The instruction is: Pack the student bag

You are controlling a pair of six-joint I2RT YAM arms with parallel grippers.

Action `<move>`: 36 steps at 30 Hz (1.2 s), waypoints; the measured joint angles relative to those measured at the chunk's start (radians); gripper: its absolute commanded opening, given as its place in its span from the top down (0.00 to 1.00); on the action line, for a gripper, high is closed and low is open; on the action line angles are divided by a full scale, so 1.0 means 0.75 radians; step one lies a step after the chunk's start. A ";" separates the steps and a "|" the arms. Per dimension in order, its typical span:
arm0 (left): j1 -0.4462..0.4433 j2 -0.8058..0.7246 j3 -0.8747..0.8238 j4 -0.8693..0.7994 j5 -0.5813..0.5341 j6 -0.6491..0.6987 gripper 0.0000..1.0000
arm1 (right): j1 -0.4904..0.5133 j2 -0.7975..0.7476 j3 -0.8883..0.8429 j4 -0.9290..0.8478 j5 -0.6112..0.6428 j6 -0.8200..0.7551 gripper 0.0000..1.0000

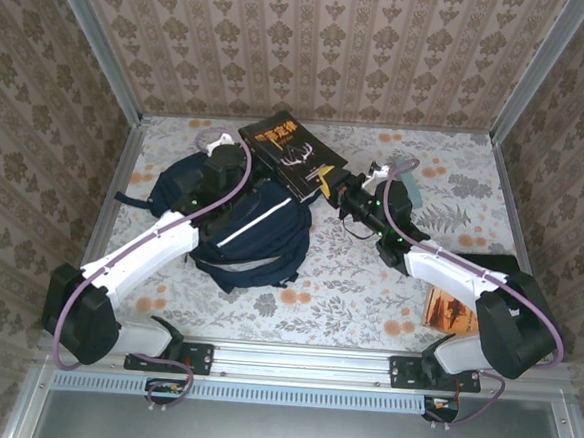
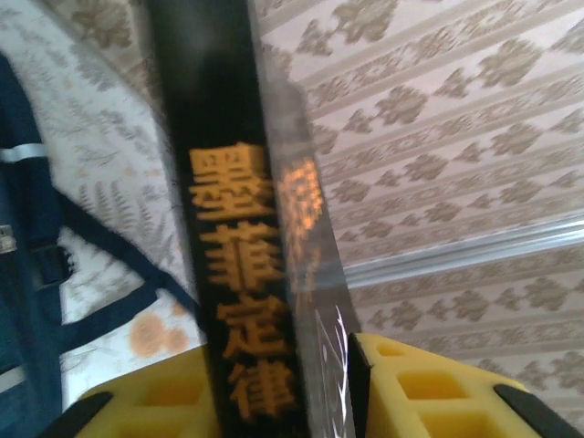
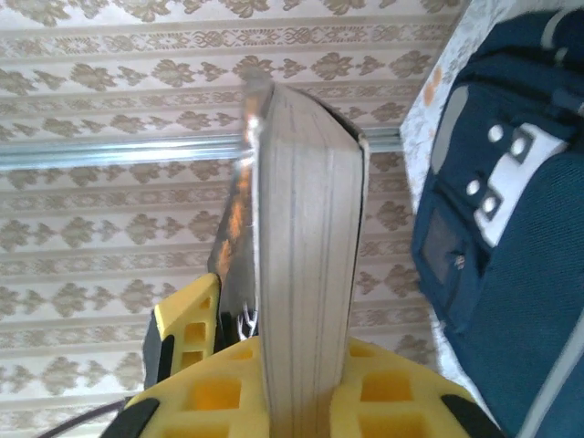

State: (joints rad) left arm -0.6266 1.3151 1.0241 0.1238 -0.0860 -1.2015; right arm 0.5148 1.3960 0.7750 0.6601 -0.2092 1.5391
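Top view, student bag [image 1: 251, 226]: dark navy with a white stripe, lying flat on the floral counter [image 1: 368, 284], left of centre and in front of the left arm.
Top view, black book [image 1: 292, 151]: beyond the bag's far right corner, spanning the space between the two claws.
Top view, left claw [image 1: 226, 154]: at the book's left end, above the far side of the bag.
Top view, right claw [image 1: 339, 187]: at the book's right end.
Top view, orange-brown book [image 1: 451, 310]: flat on the counter near the right arm's base, well apart from the bag.
Left wrist view, left claw [image 2: 278, 401]: the black book [image 2: 233, 228] stands spine-on between the yellow pads [image 2: 429, 392], orange characters running down it. I cannot tell whether the pads press it or only sit beside it.
Left wrist view, student bag [image 2: 23, 274]: at the left edge, with a navy strap [image 2: 119, 246] trailing over the counter [image 2: 100, 182].
Right wrist view, right claw [image 3: 297, 392]: clamped on the black book [image 3: 306, 228], with the page edge facing the camera and a yellow pad tight against each cover.
Right wrist view, student bag [image 3: 511, 228]: just to the right of the book, showing a grey-white patch with dark dots.
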 measured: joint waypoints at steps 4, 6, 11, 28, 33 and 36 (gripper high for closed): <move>0.033 0.000 -0.005 -0.182 0.062 0.084 0.25 | -0.008 -0.077 0.000 -0.232 0.045 -0.142 1.00; 0.052 -0.003 -0.005 -0.274 0.081 0.141 0.23 | -0.020 -0.132 0.000 -0.363 0.073 -0.229 1.00; 0.087 -0.006 0.016 -0.620 0.137 0.432 0.22 | -0.091 -0.312 0.000 -0.708 0.144 -0.479 1.00; -0.062 0.382 0.486 -1.309 0.119 1.223 0.31 | -0.234 -0.456 0.009 -1.162 0.237 -0.814 1.00; -0.098 0.526 0.559 -1.393 0.090 1.300 0.35 | -0.237 -0.463 0.009 -1.172 0.236 -0.826 1.00; -0.119 0.594 0.610 -1.447 0.044 1.327 0.35 | -0.239 -0.468 0.009 -1.177 0.236 -0.827 1.00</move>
State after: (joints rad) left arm -0.7158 1.7607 1.4815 -0.9615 -0.0528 -0.2062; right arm 0.3355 1.0447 0.7818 -0.2226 -0.0322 0.9192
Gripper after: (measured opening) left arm 0.650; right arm 0.152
